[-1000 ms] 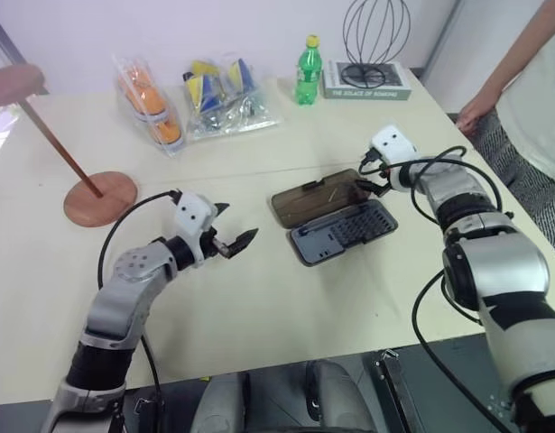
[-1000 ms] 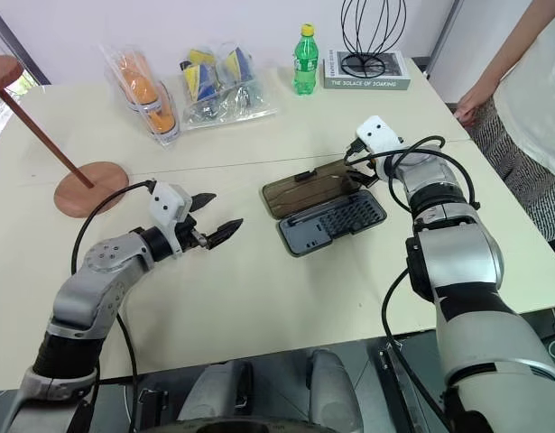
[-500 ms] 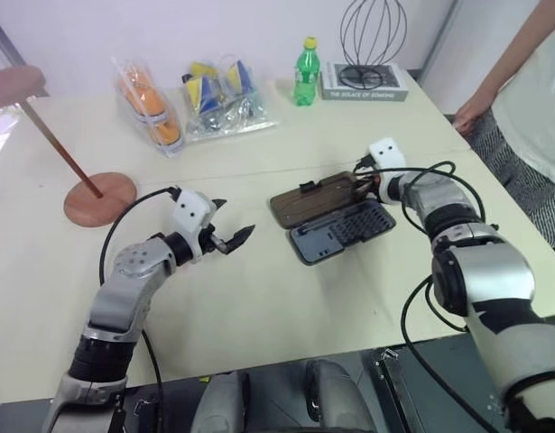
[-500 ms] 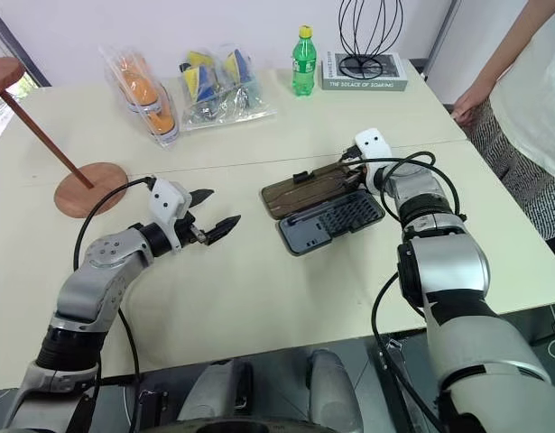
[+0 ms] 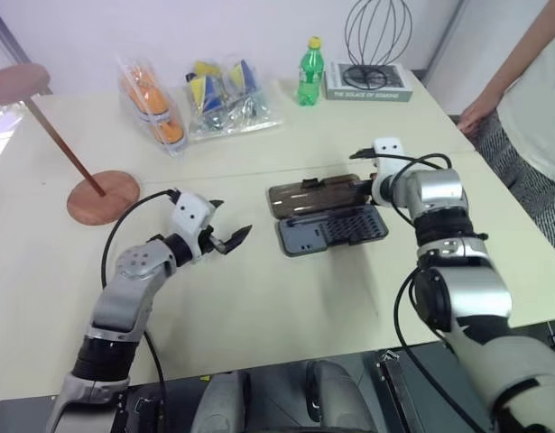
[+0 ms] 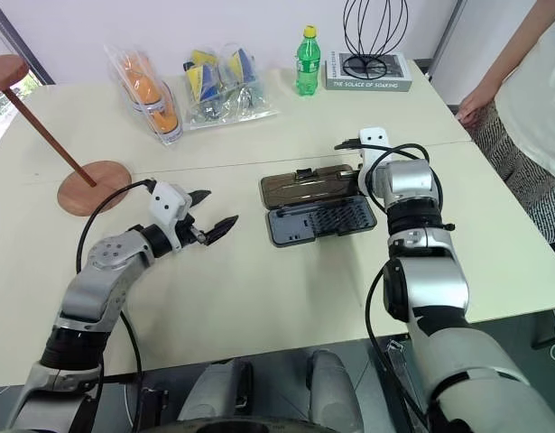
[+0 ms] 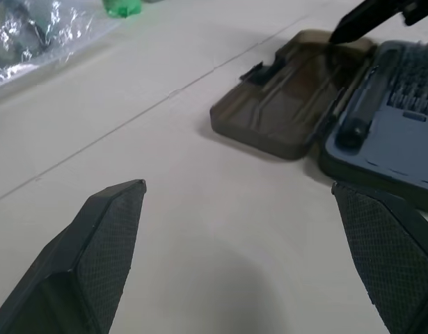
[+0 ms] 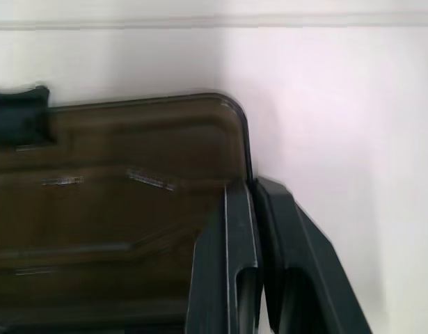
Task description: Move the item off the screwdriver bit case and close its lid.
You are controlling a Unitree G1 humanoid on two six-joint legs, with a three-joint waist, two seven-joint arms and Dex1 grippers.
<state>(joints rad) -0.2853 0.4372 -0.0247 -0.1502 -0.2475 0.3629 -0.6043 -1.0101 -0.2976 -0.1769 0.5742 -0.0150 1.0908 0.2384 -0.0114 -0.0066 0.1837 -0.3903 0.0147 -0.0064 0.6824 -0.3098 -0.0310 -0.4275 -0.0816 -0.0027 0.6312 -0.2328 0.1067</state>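
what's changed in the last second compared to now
The right hand shut and dropped to the right end of the open lid, and the screwdriver bit case swung round to lie squarer on the table. The left hand stayed open; the wooden stand kept its place.

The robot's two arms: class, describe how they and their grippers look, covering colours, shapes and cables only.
Both arms are built from rounded silver-grey segments with black joints. Each wrist carries a small white box, with a thin black cable looping from it back along the arm. The left gripper has two black, pointed fingers with a fine cross-hatched texture. The right gripper is black as well.
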